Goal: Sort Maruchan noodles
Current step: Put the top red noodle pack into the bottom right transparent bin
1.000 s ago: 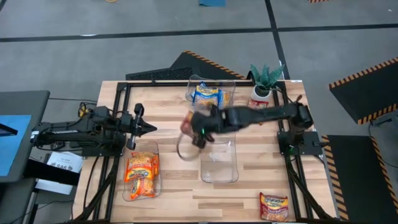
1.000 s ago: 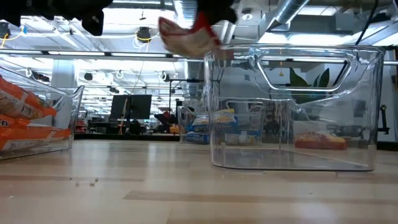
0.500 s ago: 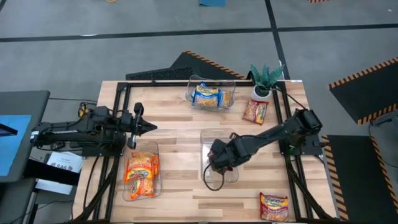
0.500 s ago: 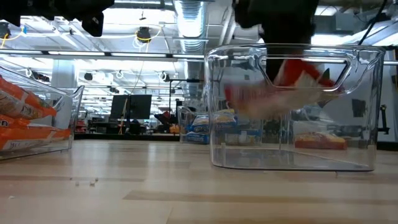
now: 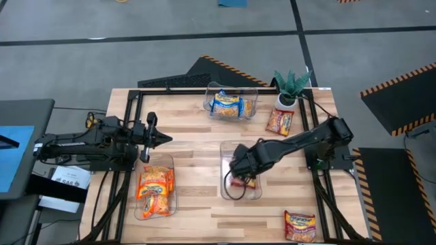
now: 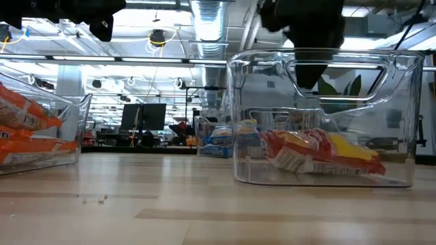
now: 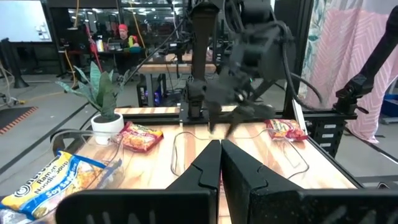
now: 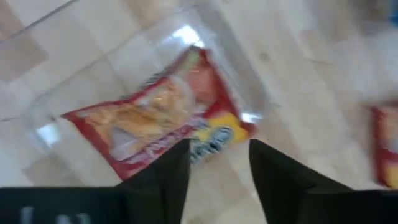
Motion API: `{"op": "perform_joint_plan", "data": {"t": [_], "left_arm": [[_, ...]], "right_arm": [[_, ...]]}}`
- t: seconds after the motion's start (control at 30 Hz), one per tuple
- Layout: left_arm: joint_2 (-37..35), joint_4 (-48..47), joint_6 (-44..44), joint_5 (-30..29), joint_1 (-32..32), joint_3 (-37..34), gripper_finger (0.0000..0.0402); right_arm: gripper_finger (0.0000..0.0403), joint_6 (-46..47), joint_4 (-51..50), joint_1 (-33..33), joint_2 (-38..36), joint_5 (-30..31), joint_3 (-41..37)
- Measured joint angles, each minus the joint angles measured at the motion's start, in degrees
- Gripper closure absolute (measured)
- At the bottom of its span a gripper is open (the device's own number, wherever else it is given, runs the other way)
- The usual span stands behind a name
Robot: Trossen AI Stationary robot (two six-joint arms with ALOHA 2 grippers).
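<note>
Red packet point(image 6: 320, 153): lies flat on the floor of the centre clear bin point(image 5: 240, 171), released.
Right gripper point(image 5: 240, 170): jaws parted and empty, directly above that packet, inside the bin walls.
Left gripper point(image 5: 158, 139): closed, empty, parked left of centre.
Unsorted packets: one by the potted plant point(image 5: 279, 121), one at the near right edge point(image 5: 300, 224).
Risk: fingers catching the bin rim on withdrawal, tipping it.
Clearance: open tabletop between bins.
</note>
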Motion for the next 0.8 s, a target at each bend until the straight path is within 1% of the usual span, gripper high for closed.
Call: {"op": "perform_joint_plan", "data": {"t": [0.1,0.2,0.27,0.33,0.47,0.53,0.63,0.73,0.8], "left_arm": [[0.0,-0.1,0.0,0.0,0.0,0.0,0.0401],[0.0,-0.6,0.0,0.0,0.0,0.0,0.0402],[0.0,-1.1,-0.2,0.0,0.0,0.0,0.0402],[0.0,-1.2,-0.2,0.0,0.0,0.0,0.0402],[0.0,-1.1,-0.2,0.0,0.0,0.0,0.0402],[0.0,-1.1,-0.2,0.1,0.0,0.0,0.0402],[0.0,-0.9,-0.2,0.1,0.0,0.0,0.0402],[0.0,-0.5,-0.2,0.0,0.0,0.0,0.0402],[0.0,-0.5,-0.2,0.0,0.0,0.0,0.0402]], "right_arm": [[0.0179,3.3,-5.1,0.6,-2.1,6.2,0.7],[0.0163,10.9,-10.4,0.9,-5.0,10.6,-1.7],[0.0160,16.0,-12.1,0.8,-8.1,11.8,-5.5],[0.0159,20.1,-11.7,0.5,-11.7,12.5,-10.1],[0.0159,29.0,-9.0,-0.8,-20.5,13.0,-21.5],[0.0159,33.3,-5.8,-2.3,-25.5,13.4,-27.8],[0.0159,39.1,0.4,-6.2,-31.1,15.7,-36.3],[0.0159,38.2,8.5,-11.5,-34.6,16.5,-42.9],[0.0159,37.7,12.2,-14.9,-35.1,16.7,-46.3]]}}
